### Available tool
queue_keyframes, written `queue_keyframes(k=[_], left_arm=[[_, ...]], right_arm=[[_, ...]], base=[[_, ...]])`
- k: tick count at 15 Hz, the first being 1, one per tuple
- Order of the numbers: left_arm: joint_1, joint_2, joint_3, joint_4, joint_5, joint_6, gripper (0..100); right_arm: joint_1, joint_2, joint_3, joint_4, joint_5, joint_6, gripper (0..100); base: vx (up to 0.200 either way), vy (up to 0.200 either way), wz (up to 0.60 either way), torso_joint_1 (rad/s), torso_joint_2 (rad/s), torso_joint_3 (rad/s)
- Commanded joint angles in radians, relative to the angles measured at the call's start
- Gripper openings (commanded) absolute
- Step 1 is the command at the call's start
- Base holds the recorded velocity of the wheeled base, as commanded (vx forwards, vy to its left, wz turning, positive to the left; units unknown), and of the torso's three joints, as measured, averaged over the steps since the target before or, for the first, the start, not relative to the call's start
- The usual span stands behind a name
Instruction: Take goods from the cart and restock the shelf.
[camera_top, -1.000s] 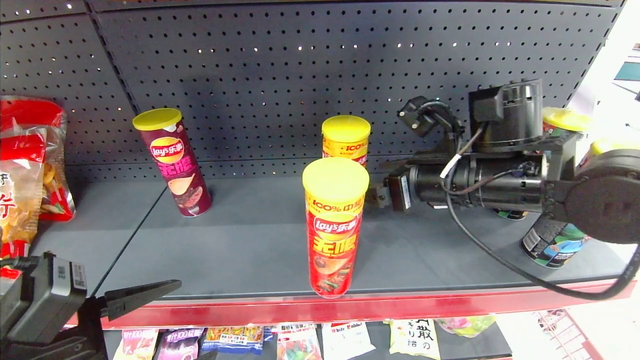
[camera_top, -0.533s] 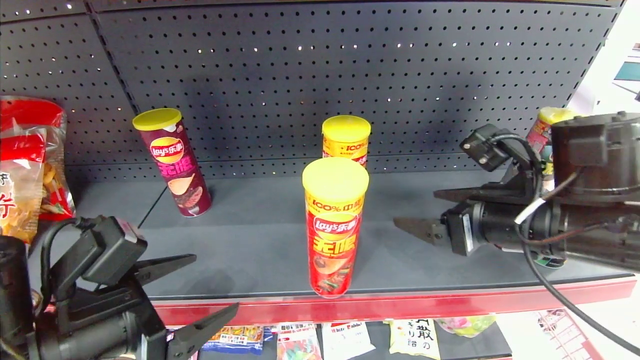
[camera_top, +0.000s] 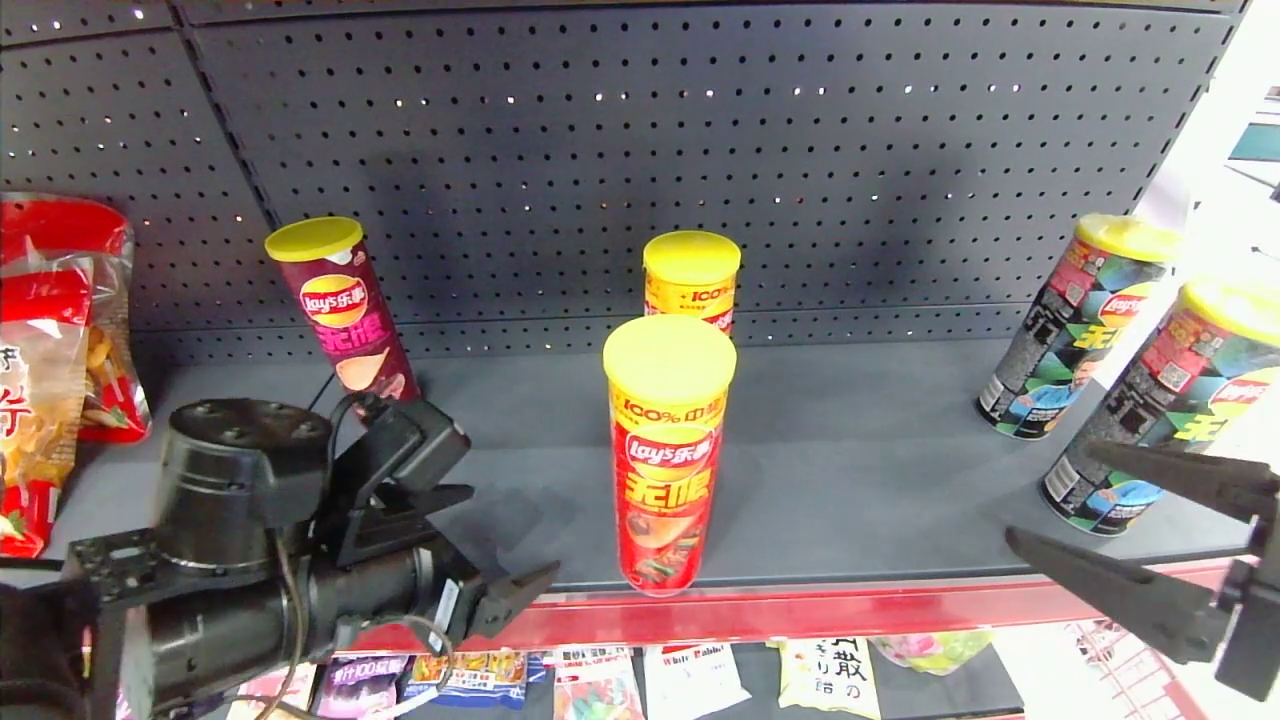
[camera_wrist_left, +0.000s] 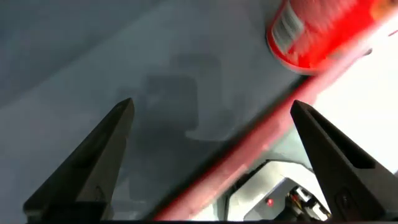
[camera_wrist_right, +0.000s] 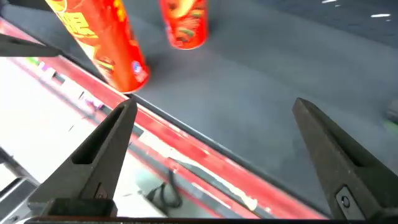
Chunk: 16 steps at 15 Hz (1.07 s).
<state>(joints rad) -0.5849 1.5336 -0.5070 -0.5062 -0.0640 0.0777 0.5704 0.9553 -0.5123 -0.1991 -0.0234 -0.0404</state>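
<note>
Red card under a yellow lid marks the red can (camera_top: 667, 465) we see nearest the front of the shelf (camera_top: 850, 470). It stands on its base close to the red lip (camera_top: 800, 612), long axis vertical, lid up. Straight behind it, near the pegboard (camera_top: 700, 130), a second red can (camera_top: 692, 278) stands the same way, and the two do not touch. Off to the left a maroon can (camera_top: 345, 325) is also on its base with its lid up, well apart from that pair. At the right end a rear patterned can (camera_top: 1075, 325) and a front patterned can (camera_top: 1150, 405) stand lid-up just beside each other. Snack bags (camera_top: 45, 340) are at the far left of the shelf, and packets (camera_top: 690, 680) lie on the level below. Our left gripper (camera_top: 512, 530) hangs low at the left, before the lip, its fingers spread wide and pointing toward the red can — nothing between them. Our right gripper (camera_top: 1050, 490) is at the lower right, just in front of the front patterned can, fingers likewise wide apart and pointing leftward along the shelf front, holding nothing. From the right wrist we see both red cans beyond the lip, upright.
</note>
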Motion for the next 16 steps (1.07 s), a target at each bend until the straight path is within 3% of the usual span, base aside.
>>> queue_keyframes(k=[1, 4, 16], left_arm=[[-0.006, 0.129, -0.085, 0.0, 0.013, 0.001, 100], [-0.023, 0.172, -0.131, 0.001, 0.015, 0.001, 100], [-0.053, 0.227, -0.189, 0.001, 0.015, 0.001, 100]], right_arm=[[-0.053, -0.167, 0.054, 0.01, -0.012, 0.001, 100], [-0.099, -0.194, 0.052, 0.027, -0.009, 0.024, 100], [-0.104, -0.191, 0.058, 0.027, -0.006, 0.047, 100]], base=[[0.0, 0.0, 0.0, 0.0, 0.0, 0.0], [0.0, 0.0, 0.0, 0.0, 0.0, 0.0], [0.0, 0.0, 0.0, 0.0, 0.0, 0.0]])
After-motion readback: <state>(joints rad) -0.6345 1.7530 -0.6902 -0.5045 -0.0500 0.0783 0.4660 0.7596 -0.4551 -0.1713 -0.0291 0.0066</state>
